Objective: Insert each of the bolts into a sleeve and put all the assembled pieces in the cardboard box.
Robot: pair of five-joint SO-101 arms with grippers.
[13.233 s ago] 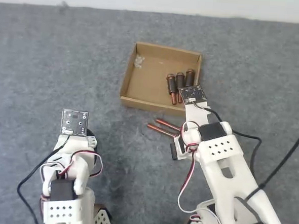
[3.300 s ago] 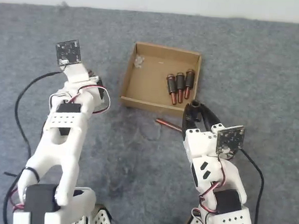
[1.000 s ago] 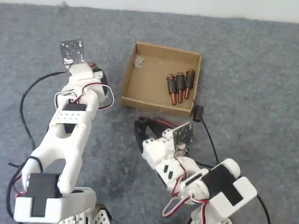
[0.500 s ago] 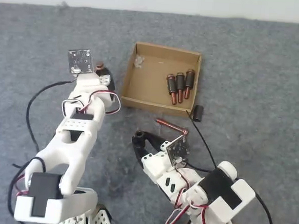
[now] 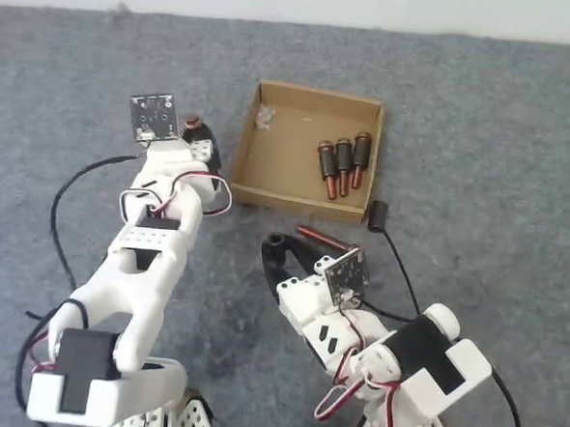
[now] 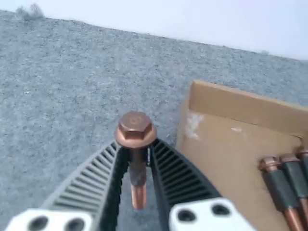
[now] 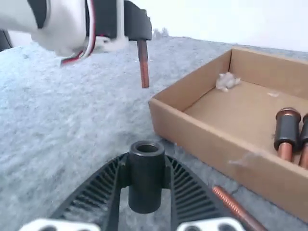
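Observation:
In the left wrist view my left gripper (image 6: 136,147) is shut on a copper bolt (image 6: 136,159), hexagonal head up, shaft hanging down between the jaws. From the high view this gripper (image 5: 198,136) hovers just left of the cardboard box (image 5: 284,155). My right gripper (image 7: 146,163) is shut on a black sleeve (image 7: 146,180), held upright with its bore facing up. It sits in front of the box (image 7: 202,139), near the front wall (image 5: 275,244). Three assembled pieces (image 5: 341,164) lie in the box at its right side. The held bolt (image 7: 143,65) hangs beyond the sleeve.
A loose copper bolt (image 5: 327,238) lies on the grey carpet just in front of the box, beside my right gripper. A small black cylinder (image 5: 377,215) rests by the box's near right corner, next to a black cable. White fluff (image 5: 264,117) sits in the box's far left corner.
My left gripper has carried the bolt forward, closer to the box's left wall. The right gripper with the sleeve has moved to the left.

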